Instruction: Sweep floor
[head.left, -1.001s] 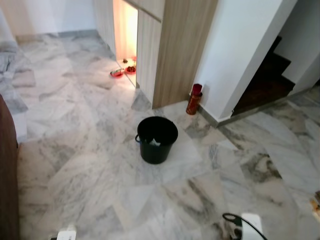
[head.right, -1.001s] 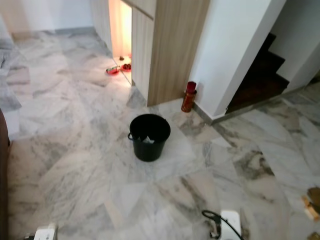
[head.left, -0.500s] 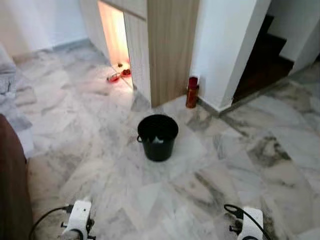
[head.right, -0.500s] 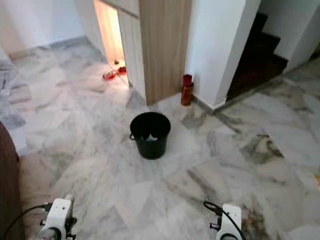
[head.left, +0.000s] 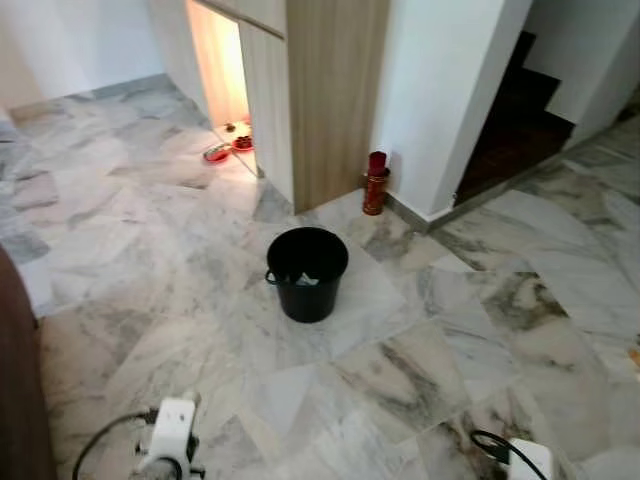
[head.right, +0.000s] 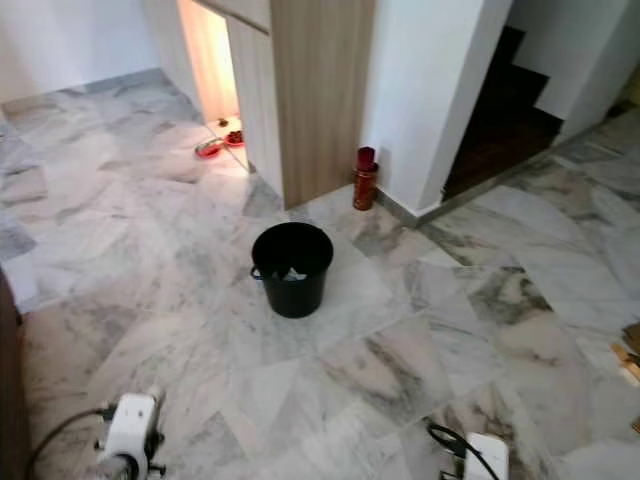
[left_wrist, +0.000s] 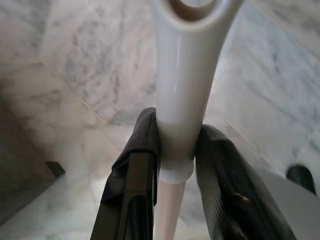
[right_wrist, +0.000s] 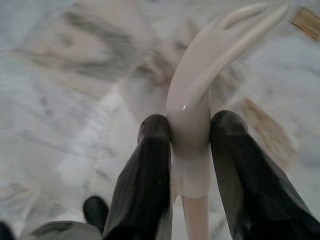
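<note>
My left gripper (left_wrist: 177, 131) is shut on a glossy white plastic handle (left_wrist: 187, 60) with a hanging loop at its end. A cream handle (right_wrist: 210, 65) with a curved, forked tip sits clamped in my right gripper (right_wrist: 190, 125). What either handle belongs to is hidden. Both handles are held over grey-veined marble floor (head.left: 420, 340). In the eye views my left wrist (head.left: 172, 440) and right wrist (head.left: 527, 462) show at the bottom edge. A black bucket (head.left: 307, 272) with a scrap of white paper inside stands on the floor ahead of me.
A wood-panelled cabinet (head.left: 330, 90) and a white wall corner (head.left: 450, 90) stand behind the bucket, with a red canister (head.left: 375, 183) at their foot. Red bowls (head.left: 225, 150) lie by a lit gap. Dark stairs (head.left: 520, 120) rise at right. Brown furniture (head.left: 18, 400) borders the left.
The view has swung and tilted, so the camera moved. My left wrist has come into sight at the bottom left and my right wrist sits lower. The bucket stays put.
</note>
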